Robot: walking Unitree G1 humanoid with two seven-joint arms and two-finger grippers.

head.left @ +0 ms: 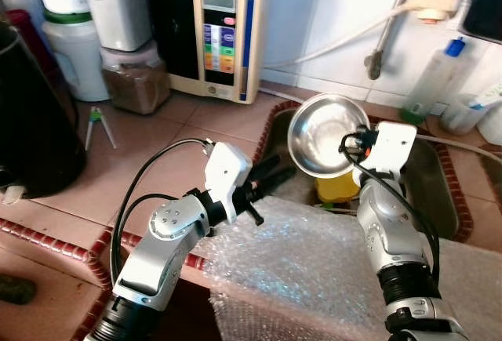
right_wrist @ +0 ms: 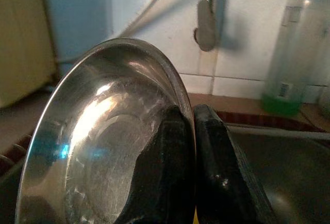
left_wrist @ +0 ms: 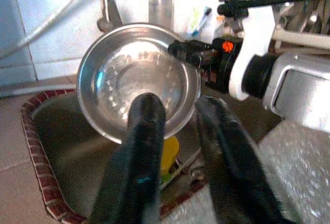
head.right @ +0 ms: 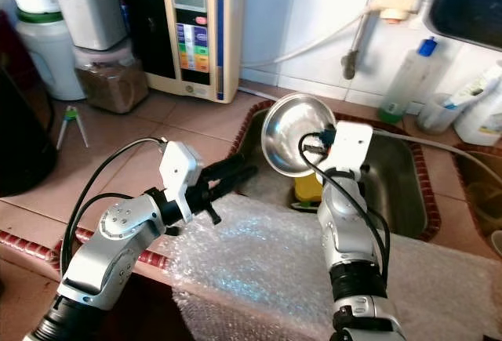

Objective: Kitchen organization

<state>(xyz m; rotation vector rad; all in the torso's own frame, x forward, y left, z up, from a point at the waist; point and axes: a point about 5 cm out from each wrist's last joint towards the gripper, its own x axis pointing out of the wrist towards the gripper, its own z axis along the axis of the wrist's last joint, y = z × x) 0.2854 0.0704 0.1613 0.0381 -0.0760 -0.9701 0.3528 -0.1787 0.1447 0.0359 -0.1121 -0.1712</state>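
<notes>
Round shiny stainless-steel bowl (head.left: 325,135), tilted on edge above the steel sink (head.left: 436,192), rim pinched between the right gripper (right_wrist: 192,131) fingers; left gripper (head.left: 271,176), fingers apart, near over crinkled bubble wrap (head.left: 314,270); step: relocating bowl, next needs a resting place.

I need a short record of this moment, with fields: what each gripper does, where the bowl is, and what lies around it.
right gripper: shut on the rim of the steel bowl, one finger inside, one outside
bowl position: held up over the sink, tilted on edge, its hollow facing the robot
left gripper: open, holding nothing, pointing toward the bowl
in the sink: a yellow object below the bowl
front of counter: bubble wrap
back wall: water machine, soap bottle
</notes>
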